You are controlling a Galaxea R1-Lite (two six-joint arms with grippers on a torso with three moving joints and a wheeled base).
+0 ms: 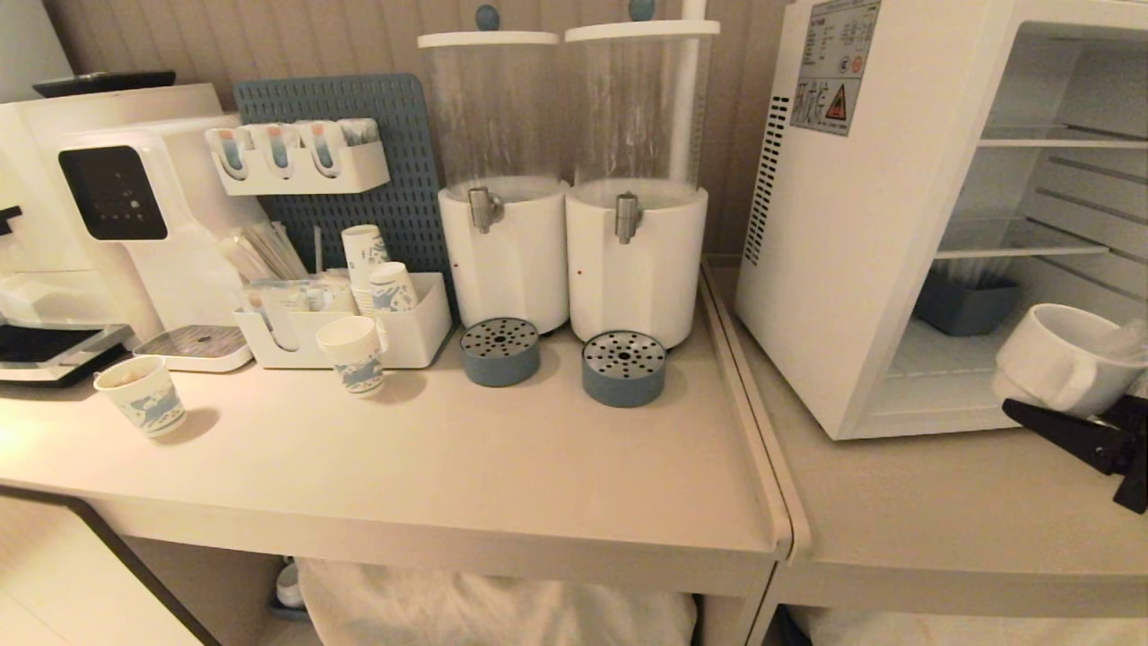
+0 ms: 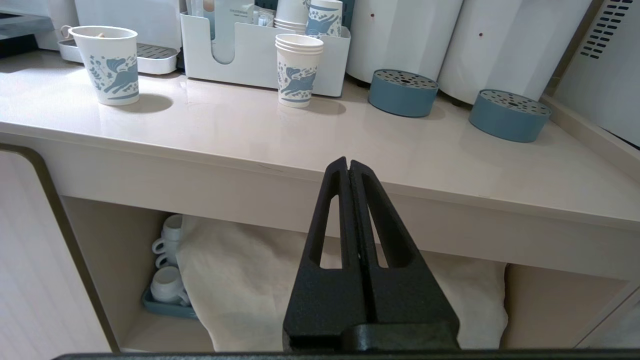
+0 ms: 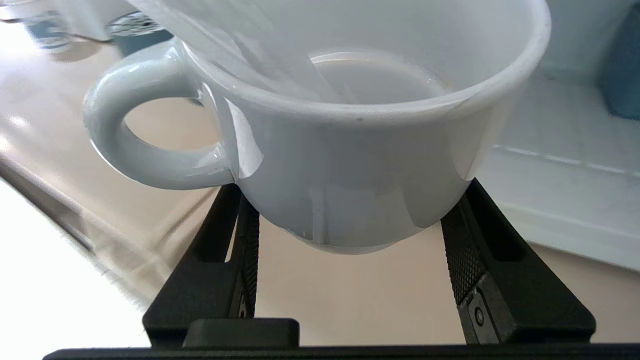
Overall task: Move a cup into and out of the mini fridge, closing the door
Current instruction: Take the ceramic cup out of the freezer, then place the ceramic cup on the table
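From the head camera, the right gripper (image 1: 1090, 422) enters at the right edge, its black fingers clamped on the cup (image 1: 1063, 359). The cup hangs tilted in the air just before the open front of the fridge (image 1: 861, 224), above the counter (image 1: 942, 520) and clear of it. Inside the fridge a blue tray (image 1: 964, 305) sits on the floor under the wire shelves. The door cannot be seen here.

At the left wrist, the left gripper (image 2: 348, 167) is pressed fully closed, its fingers touching along their length and holding nothing; it hovers in front of the counter edge (image 2: 300, 172), below the paper cups (image 2: 298, 70).

At the right wrist, the gripper (image 3: 350, 230) stands about half spread, both pads against the cup's (image 3: 350, 165) lower sides, with the handle (image 3: 145, 135) sticking out past one finger.
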